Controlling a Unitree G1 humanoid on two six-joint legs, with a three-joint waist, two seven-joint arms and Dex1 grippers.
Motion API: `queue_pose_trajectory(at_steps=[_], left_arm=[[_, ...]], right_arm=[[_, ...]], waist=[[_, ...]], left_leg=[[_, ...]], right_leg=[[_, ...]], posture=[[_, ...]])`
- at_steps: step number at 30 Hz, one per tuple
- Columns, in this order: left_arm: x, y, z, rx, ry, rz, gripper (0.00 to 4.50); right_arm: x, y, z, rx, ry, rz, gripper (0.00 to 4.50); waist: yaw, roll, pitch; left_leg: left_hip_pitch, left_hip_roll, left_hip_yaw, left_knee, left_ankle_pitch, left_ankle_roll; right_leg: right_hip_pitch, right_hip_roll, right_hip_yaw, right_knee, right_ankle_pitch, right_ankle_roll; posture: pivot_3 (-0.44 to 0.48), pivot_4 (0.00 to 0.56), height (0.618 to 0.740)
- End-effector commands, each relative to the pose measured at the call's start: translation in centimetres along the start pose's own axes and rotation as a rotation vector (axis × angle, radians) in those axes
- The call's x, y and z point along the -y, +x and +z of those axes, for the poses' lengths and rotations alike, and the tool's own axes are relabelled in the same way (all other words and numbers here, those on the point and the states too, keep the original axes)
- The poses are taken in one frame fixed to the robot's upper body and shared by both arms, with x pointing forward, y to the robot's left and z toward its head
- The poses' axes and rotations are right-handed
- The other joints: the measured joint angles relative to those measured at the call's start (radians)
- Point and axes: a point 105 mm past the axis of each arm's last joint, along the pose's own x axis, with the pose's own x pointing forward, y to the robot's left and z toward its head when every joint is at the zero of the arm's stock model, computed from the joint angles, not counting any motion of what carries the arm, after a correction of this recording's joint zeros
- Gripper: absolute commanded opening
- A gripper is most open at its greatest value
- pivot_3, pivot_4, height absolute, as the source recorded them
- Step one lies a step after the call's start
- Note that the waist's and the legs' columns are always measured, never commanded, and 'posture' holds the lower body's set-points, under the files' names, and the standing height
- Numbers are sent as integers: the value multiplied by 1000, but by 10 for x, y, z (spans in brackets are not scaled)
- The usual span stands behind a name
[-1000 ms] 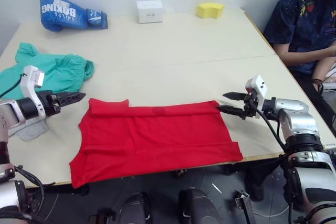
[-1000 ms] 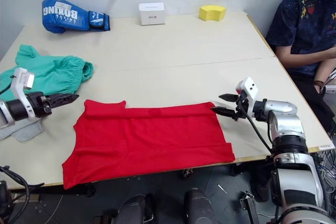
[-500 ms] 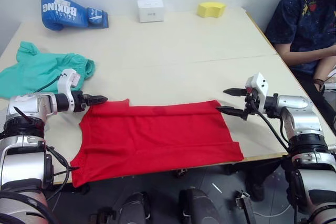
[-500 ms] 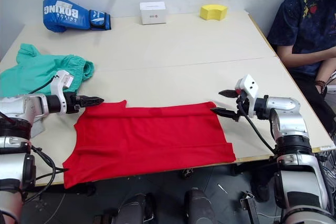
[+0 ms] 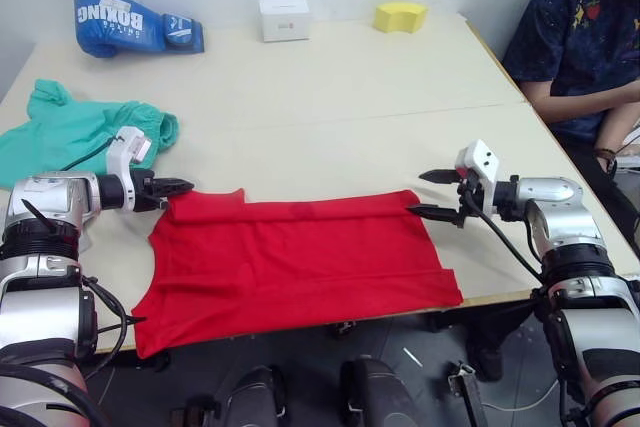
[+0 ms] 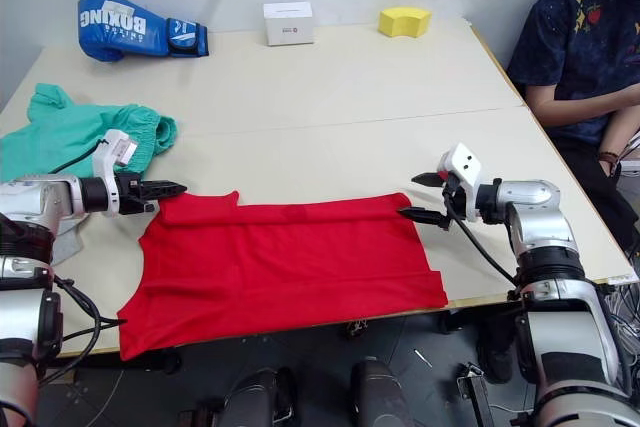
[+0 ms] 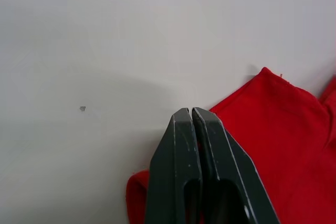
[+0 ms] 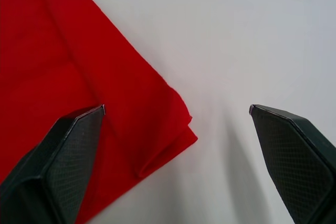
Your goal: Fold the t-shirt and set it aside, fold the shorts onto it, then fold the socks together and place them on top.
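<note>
The red t-shirt (image 5: 300, 257) lies folded into a wide band near the table's front edge. My left gripper (image 5: 188, 185) is shut, its tips at the shirt's far left corner. In the left wrist view red cloth (image 7: 278, 129) shows on both sides of the closed fingers (image 7: 181, 145), and I cannot tell whether any is pinched. My right gripper (image 5: 418, 193) stands open at the shirt's far right corner (image 8: 68, 61), one finger over the cloth and one over bare table. The teal-green shorts (image 5: 70, 132) lie bunched at the left. A bit of grey sock (image 6: 68, 243) peeks from under my left forearm.
At the back of the table (image 5: 330, 97) sit a blue boxing glove (image 5: 135, 22), a small white box (image 5: 284, 18) and a yellow sponge (image 5: 400, 17). A person in a dark shirt (image 5: 580, 37) sits at the right side.
My left arm swung in from beside the shorts to the shirt's far left corner and its gripper closed. My right gripper edged slightly toward the shirt's right corner, staying open.
</note>
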Motion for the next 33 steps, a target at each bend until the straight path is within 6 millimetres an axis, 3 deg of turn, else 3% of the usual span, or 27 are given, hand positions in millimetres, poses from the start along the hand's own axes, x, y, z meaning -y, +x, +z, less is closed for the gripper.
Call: queue_pose_trajectory(at_steps=[1,4,13,18,21,27,30,33], left_arm=[[2,-10,11,70,55,-8,14],[1,-15,13,101,69,-6,14],[6,-29,15,157,149,-50,0],[8,-29,9,152,184,-62,0],[11,-29,7,151,230,-75,0],[26,-41,10,232,528,-91,0],[38,-54,20,422,717,-39,0],[44,-58,-5,344,953,-6,0]], right_arm=[[2,2,7,4,-20,18,4500],[2,4,4,-14,-10,32,4500],[0,7,7,19,-29,43,1437],[0,4,10,50,-69,31,32],[-1,1,10,68,-110,19,32],[-10,-6,17,164,-320,-31,32],[-24,-11,10,183,-476,-47,32],[-37,-12,-4,185,-576,-64,32]], waist=[[-1,0,0],[0,0,0],[-1,0,0],[-1,0,0],[-1,0,0],[-2,0,0],[-1,0,0],[-4,0,0]], left_leg=[[0,0,0,0,0,0],[0,1,1,0,0,0],[0,2,2,0,0,0],[0,2,2,0,0,0],[0,3,2,0,0,0],[0,6,2,0,-1,0],[1,7,3,1,-2,-1],[2,7,3,1,-2,0]], right_leg=[[0,0,0,0,0,0],[0,0,1,0,0,0],[-1,0,1,0,0,0],[-1,0,1,0,0,0],[-1,0,1,0,0,0],[-1,-1,2,0,0,0],[0,0,2,0,0,0],[0,-1,3,-1,0,0]], posture=[[0,150,740],[0,150,740],[0,150,740],[0,150,740],[0,150,740],[0,150,740],[0,150,740],[0,150,740]])
